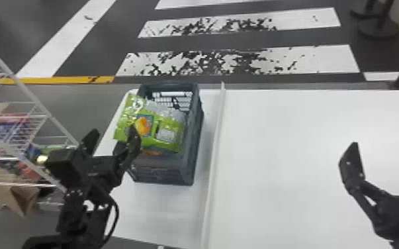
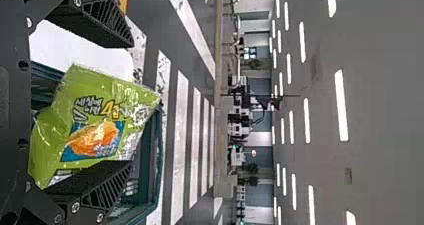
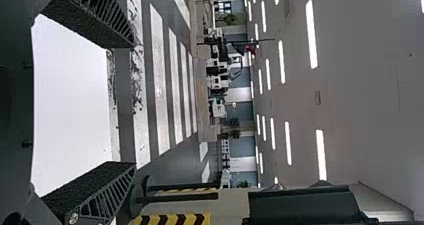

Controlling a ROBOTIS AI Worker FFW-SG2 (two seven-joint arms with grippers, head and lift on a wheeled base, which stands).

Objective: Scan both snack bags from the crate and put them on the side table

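Left gripper (image 1: 113,133) is sitting nearest the camera, low on the left, its fingers standing spread, nothing pinched. It's hovering at the near left side of the dark crate (image 1: 162,169), one finger overlapping the green snack bag (image 1: 170,127) in view; can't tell if touching. Bag is lying in the crate, leaning over its left rim; something orange is peeking out under it, maybe the second bag, can't tell.

Step in hand: likely picking the first bag, scan and placing pending. Next move is probably calling for straddling the bag, closing, then lifting clear of the rim.

Left arm is reaching up from the bottom edge, fingers pointing forward. Right gripper (image 1: 386,150) is waiting at the right over the white table (image 1: 274,172), fingers spread and empty.
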